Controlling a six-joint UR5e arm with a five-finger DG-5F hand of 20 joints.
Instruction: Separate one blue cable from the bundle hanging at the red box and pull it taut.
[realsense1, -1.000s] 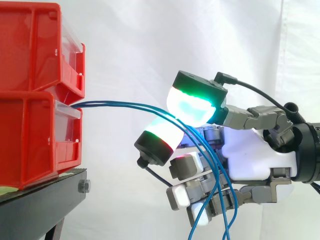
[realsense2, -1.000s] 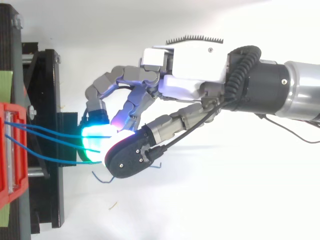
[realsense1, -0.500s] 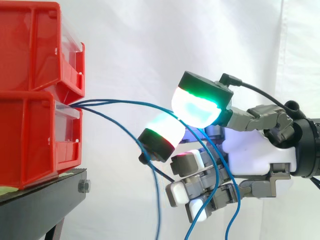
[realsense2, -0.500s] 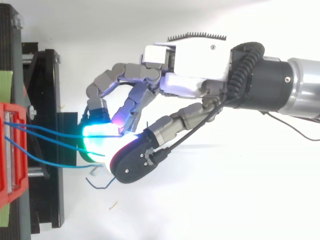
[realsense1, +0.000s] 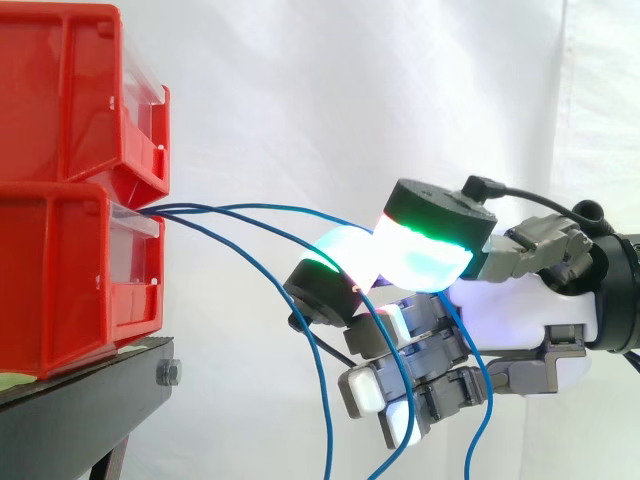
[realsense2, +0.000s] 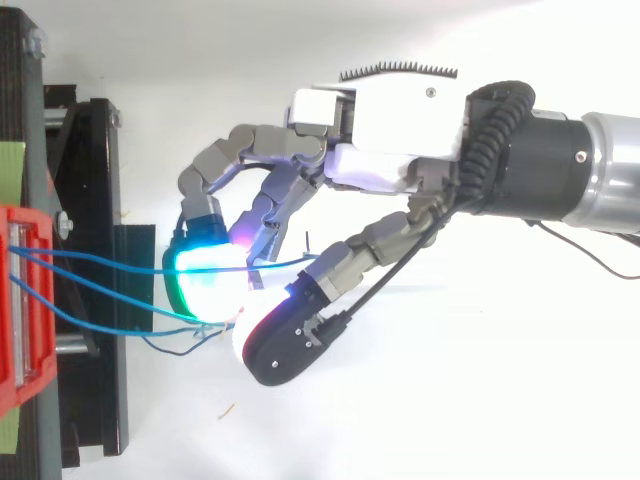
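Observation:
Blue cables leave the front of the lower red bin (realsense1: 60, 270) in a small bundle. The top blue cable (realsense1: 280, 207) arcs over to my hand (realsense1: 510, 320) and runs in between the green-glowing thumb pad (realsense1: 425, 258) and a finger pad (realsense1: 335, 270), which are pressed together on it. Past the pinch it drops beside the palm. It still curves between bin and hand. Two other blue cables (realsense1: 318, 380) hang down loose under the hand. From above, the hand (realsense2: 400, 120) reaches left and the cables (realsense2: 100, 270) span from the bin (realsense2: 25, 300) to its fingertips.
A second red bin (realsense1: 60, 90) is stacked on the lower one, both on a black stand (realsense1: 80, 410) at the left. The white curtain lies behind and there is open air between the stand and the hand.
The hand has hardly moved. The thumb pad has come down and to the right, and two cables have slipped off and now hang below.

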